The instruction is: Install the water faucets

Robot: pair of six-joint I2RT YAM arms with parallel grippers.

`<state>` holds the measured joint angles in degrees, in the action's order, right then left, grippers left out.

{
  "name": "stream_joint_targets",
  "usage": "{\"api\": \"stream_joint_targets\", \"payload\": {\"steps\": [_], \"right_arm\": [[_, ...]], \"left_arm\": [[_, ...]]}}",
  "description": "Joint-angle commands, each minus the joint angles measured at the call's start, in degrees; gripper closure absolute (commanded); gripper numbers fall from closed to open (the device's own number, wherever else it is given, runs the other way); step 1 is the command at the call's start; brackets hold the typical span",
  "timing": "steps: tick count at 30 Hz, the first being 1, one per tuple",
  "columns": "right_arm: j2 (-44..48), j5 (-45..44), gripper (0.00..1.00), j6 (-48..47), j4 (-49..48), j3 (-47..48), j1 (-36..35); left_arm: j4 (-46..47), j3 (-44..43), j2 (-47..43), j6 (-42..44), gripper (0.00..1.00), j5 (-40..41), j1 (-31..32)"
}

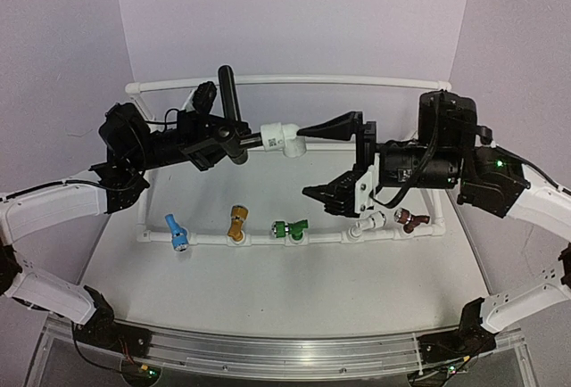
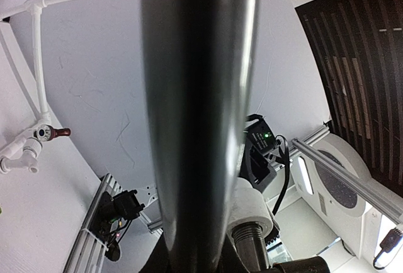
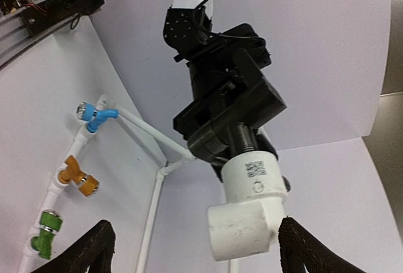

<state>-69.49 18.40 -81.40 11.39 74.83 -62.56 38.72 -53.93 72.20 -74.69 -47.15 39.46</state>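
Note:
The dark grey-black faucet (image 1: 234, 135) is held in the air over the back of the table by my left gripper (image 1: 217, 143), which is shut on its body. Its long lever (image 1: 227, 91) points up and fills the middle of the left wrist view (image 2: 195, 97). The white pipe fitting (image 1: 284, 135) sits on the faucet's threaded end, pointing right; it also shows in the left wrist view (image 2: 252, 205). My right gripper (image 1: 305, 162) is open, and the fitting (image 3: 252, 213) lies between its fingertips (image 3: 302, 251), close to the right one.
A white pipe frame (image 1: 285, 80) lies on the table. Its front pipe carries a blue faucet (image 1: 176, 233), a yellow one (image 1: 235, 223), a green one (image 1: 290, 228), a white one (image 1: 368, 223) and a dark red one (image 1: 410, 219). Purple walls surround the table.

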Motion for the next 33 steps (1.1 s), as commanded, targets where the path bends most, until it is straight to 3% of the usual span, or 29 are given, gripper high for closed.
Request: {"api": "stream_joint_targets", "payload": {"steps": [1, 6, 10, 21, 33], "right_arm": [[-1.8, -4.4, 0.17, -5.6, -9.8, -0.7, -0.7], [-1.9, -5.0, 0.23, -11.5, -14.7, -3.3, -0.7], [-2.1, -5.5, 0.17, -15.8, -14.9, -4.7, -0.6], [-4.4, -6.4, 0.21, -7.7, -16.3, 1.6, -0.7], [-2.3, -1.7, 0.20, -9.3, -14.5, 2.2, -1.7]], "left_arm": [[8.4, -1.0, 0.4, -3.1, 1.00, -2.2, 0.1], [9.0, -1.0, 1.2, -3.7, 1.00, -3.4, 0.1], [8.9, -1.4, 1.4, -3.9, 1.00, -4.4, 0.1], [3.8, -1.1, 1.4, -0.1, 1.00, -4.1, 0.2], [-7.1, -3.6, 2.9, 4.9, 1.00, -0.4, 0.2]]}}
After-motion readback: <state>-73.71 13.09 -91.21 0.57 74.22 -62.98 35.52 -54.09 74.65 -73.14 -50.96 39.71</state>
